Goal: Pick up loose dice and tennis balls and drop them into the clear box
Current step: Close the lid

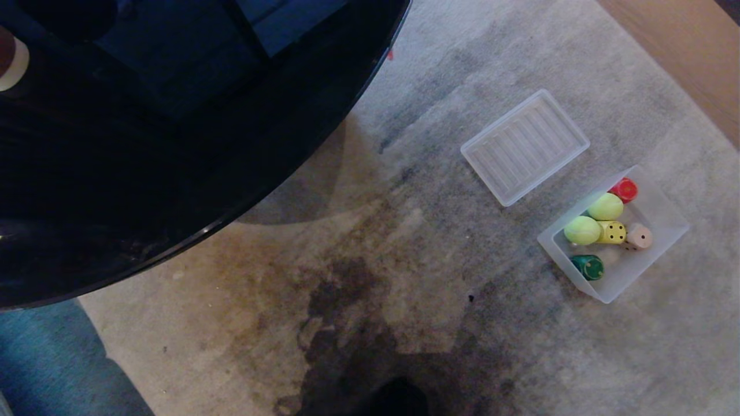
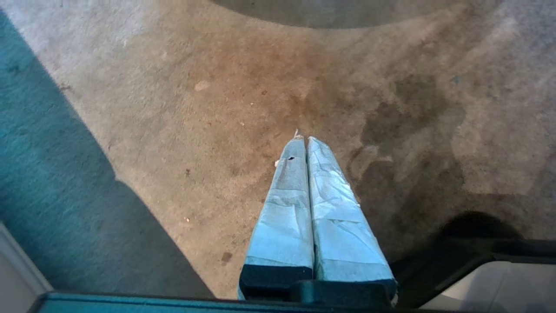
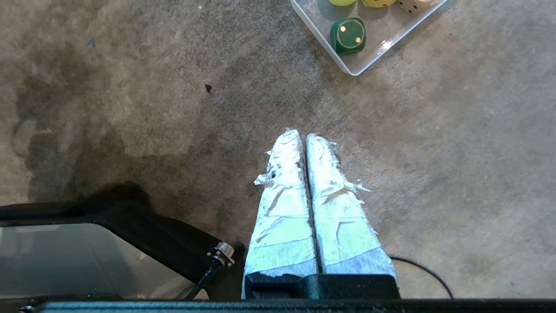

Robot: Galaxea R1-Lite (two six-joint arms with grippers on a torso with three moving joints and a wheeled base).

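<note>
From my head I see the whole clear box (image 1: 665, 254) on the carpet (image 1: 404, 231), holding two tennis balls (image 1: 583, 230), the yellow die (image 1: 613, 232) and the green die (image 1: 588, 267), its lid (image 1: 525, 147) beside it. My right gripper (image 3: 305, 135), pressed closed and empty, catches only the box's near corner ahead. My left gripper (image 2: 305, 140), also closed, sees bare carpet.

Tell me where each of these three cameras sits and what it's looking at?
Head: up on the robot, looking down at the carpet, lid and clear box; neither arm shows.
Left wrist: behind the left claw, shut, facing bare carpet.
Right wrist: behind the right claw, shut, facing carpet and the box corner.
Shared: head and right wrist both show the green die.
</note>
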